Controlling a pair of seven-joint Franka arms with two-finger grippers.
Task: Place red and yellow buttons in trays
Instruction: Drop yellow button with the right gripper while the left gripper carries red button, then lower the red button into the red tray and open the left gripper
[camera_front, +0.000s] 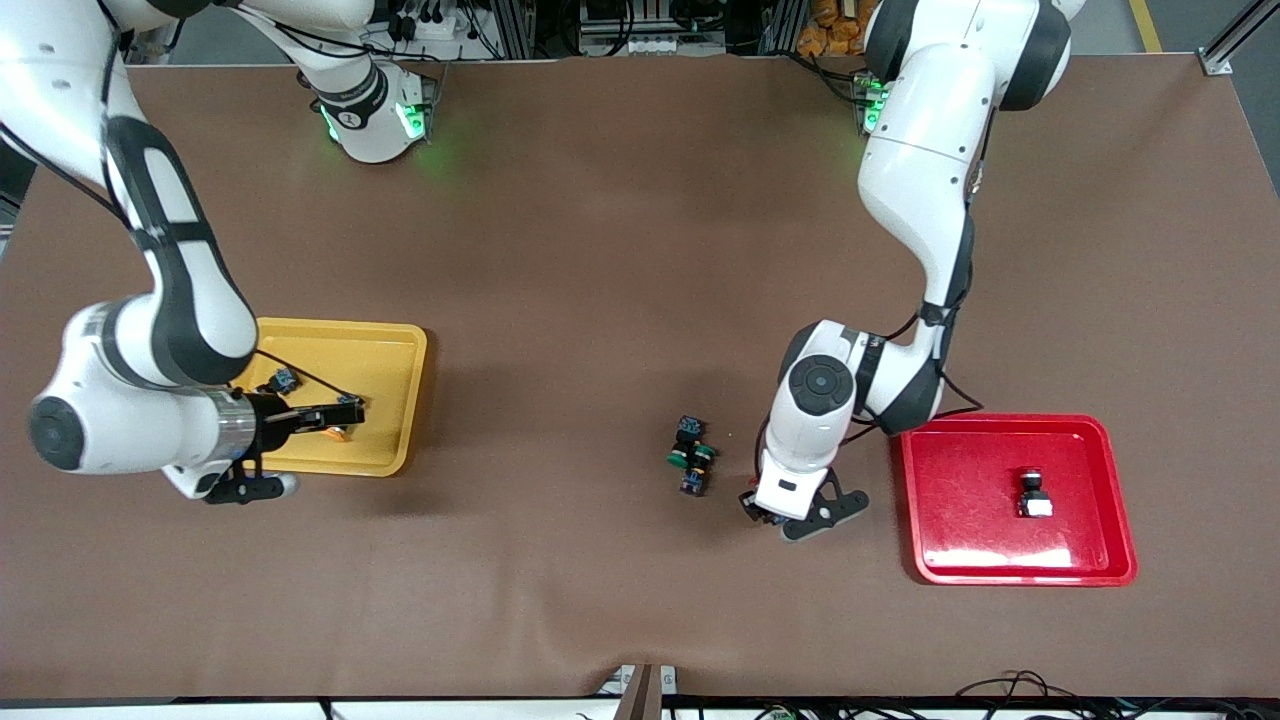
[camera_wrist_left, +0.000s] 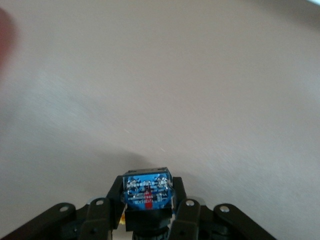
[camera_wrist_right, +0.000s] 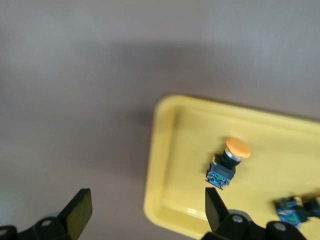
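Observation:
The yellow tray (camera_front: 392, 345) lies toward the right arm's end of the table and holds two yellow-capped buttons, one (camera_front: 283, 380) farther from the front camera and one (camera_front: 338, 432) nearer. My right gripper (camera_front: 350, 412) is open and empty over that tray. In the right wrist view, the gripper (camera_wrist_right: 147, 205) hangs over the tray's rim (camera_wrist_right: 162, 150), with one button (camera_wrist_right: 229, 162) lying on its side. The red tray (camera_front: 965, 480) holds one button (camera_front: 1035, 493). My left gripper (camera_front: 757, 512) is shut on a button (camera_wrist_left: 147, 192) with a blue end; its cap is hidden.
A small cluster of green-capped switches (camera_front: 692, 455) lies on the brown table between the trays, beside my left gripper. The left arm's forearm hangs near the corner of the red tray. The table's front edge has a cable clamp (camera_front: 645, 685).

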